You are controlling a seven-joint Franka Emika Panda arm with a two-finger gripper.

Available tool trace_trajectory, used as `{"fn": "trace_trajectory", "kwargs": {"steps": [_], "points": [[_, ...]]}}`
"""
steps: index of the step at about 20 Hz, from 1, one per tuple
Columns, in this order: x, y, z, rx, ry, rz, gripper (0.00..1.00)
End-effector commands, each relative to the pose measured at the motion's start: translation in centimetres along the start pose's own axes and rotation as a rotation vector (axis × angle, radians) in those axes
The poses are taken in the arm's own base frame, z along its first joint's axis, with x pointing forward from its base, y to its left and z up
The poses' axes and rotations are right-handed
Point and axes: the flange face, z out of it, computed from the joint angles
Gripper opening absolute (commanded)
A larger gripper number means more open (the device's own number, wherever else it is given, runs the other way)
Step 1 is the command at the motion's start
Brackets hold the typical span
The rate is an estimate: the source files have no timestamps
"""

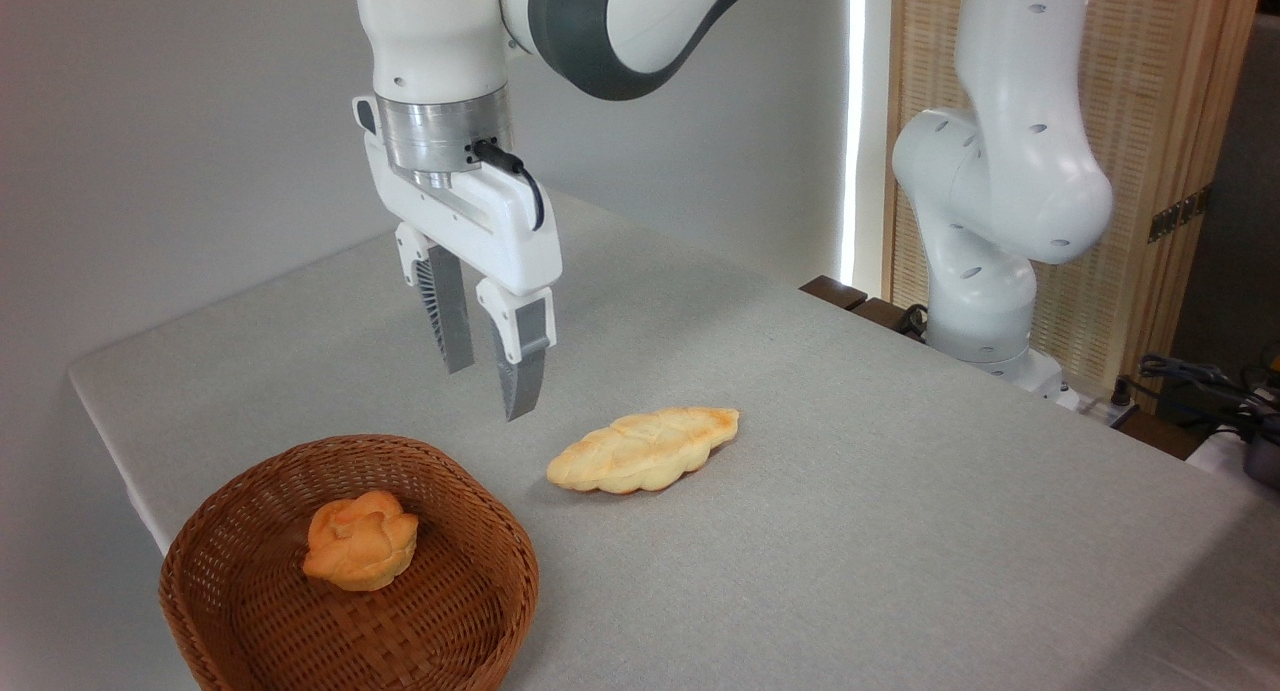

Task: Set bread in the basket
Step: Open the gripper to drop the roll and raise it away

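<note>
At the near left the bread (360,545) lies inside the basket (470,611), which sits on the table (900,531) at its near edge. Above and just behind the basket's far rim hangs the pincer (490,386), pointing straight down from the wrist with its two fingers apart and nothing between them (the tips are clear of the cloth). To the right a pale braided loaf (645,451) lies flat on the table, and at the far right the arm's white base (990,271) rises from the table's far edge.

Orange-golden bread (360,544) in reddish-brown woven basket (470,611), pale-yellow braided loaf (643,451), grey tablecloth (850,531), white-and-grey claw (490,383).
</note>
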Motion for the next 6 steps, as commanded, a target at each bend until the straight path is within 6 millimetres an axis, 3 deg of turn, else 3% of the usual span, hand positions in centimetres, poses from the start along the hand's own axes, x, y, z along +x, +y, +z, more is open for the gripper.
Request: {"fn": "trace_trajectory", "kwargs": {"steps": [1,6], "points": [[-1.07,0.14,-0.87,-0.023,-0.049,-0.018,1.0],[-1.52,-0.48,-1.16,-0.02,-0.043,-0.028,1.0]]}}
